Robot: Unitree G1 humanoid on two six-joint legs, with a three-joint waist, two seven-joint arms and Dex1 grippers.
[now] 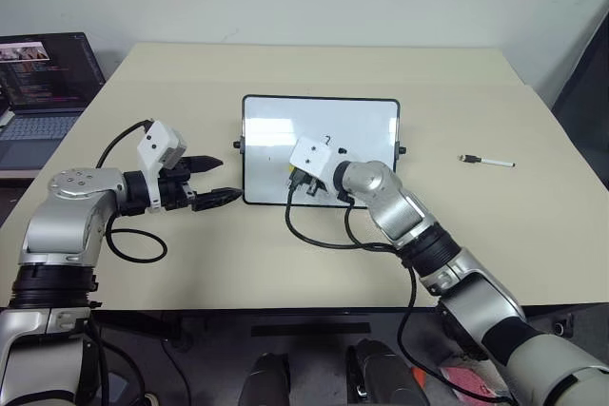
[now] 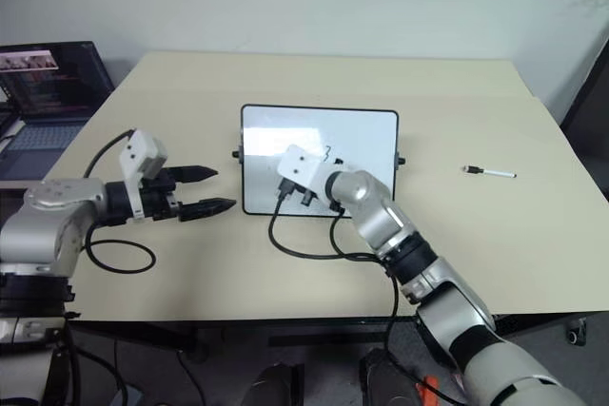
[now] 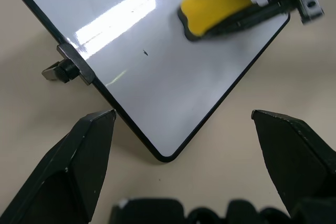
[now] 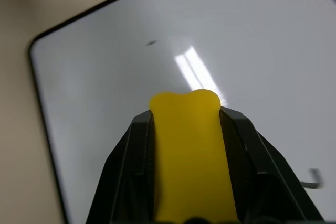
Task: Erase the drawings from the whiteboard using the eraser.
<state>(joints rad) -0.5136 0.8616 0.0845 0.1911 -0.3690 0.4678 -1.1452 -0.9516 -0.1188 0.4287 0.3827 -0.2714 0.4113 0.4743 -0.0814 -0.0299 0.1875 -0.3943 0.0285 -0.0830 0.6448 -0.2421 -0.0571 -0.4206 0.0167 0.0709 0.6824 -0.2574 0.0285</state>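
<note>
1. Head views: a beige table [image 1: 285, 263] stands against a pale wall. An open laptop [image 1: 43, 92] sits off its left side on a separate surface.
2. The whiteboard [image 1: 285, 130] stands tilted near the table's middle, black-framed, with small knobs on its short sides. A white marker pen [image 1: 487, 162] with a black cap lies well apart to the right.
3. The right tool [image 1: 297, 178] reaches over the board's lower middle, and its wrist camera box and cable cover that part of the board. A faint remnant of the drawings [image 1: 328, 139] shows just above the box.
4. The left tool [image 1: 214, 181] hangs just beside the board's left edge, its fingers spread wide with nothing between them.
5. Left wrist view: the board's rounded corner lies between the spread fingers [image 3: 79, 156]. Beyond it, the eraser [image 3: 218, 6] rests on the white surface in the right tool. A tiny dark speck [image 3: 144, 52] marks the board.
6. Right wrist view: the right tool is clamped on the yellow eraser, held low over the board. A grey stroke [image 4: 313, 178] sits at the edge.
</note>
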